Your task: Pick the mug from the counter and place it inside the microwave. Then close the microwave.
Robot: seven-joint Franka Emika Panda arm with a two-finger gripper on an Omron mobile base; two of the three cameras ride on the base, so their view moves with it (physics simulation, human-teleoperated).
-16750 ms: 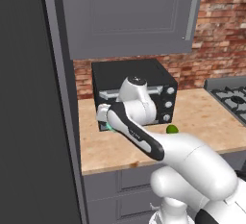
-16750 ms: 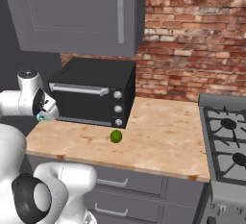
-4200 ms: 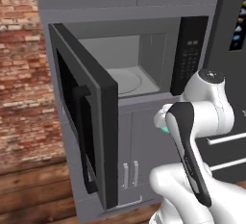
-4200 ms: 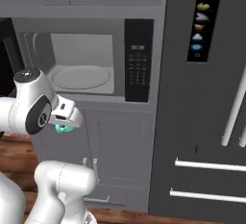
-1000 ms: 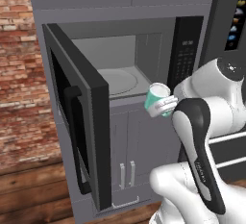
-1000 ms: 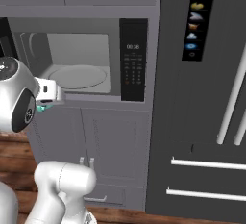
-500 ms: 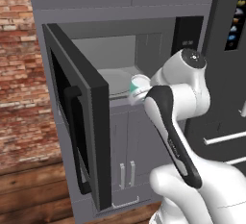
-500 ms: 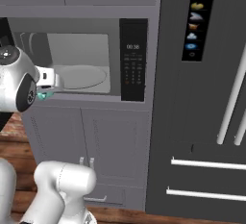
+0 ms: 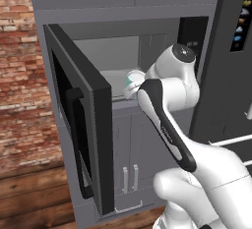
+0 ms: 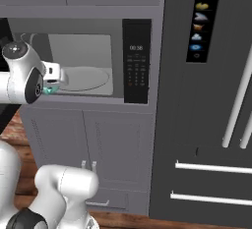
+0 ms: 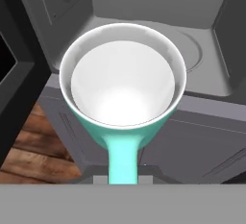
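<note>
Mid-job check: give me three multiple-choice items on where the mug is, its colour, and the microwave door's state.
1. Where is the mug?
A. Held at the front of the microwave opening
B. On the floor
C. On top of the fridge

2. What colour is the mug's outside?
A. Red
B. Teal-green
C. Black

3. The microwave door is:
A. Shut
B. Missing
C. Swung wide open

Key: 1 A, the hand view shows the mug held in front of the turntable, over the lower front edge; 2 B, teal wall and handle under a white rim; 3 C, the left base view shows the door standing out, cavity exposed.
</note>
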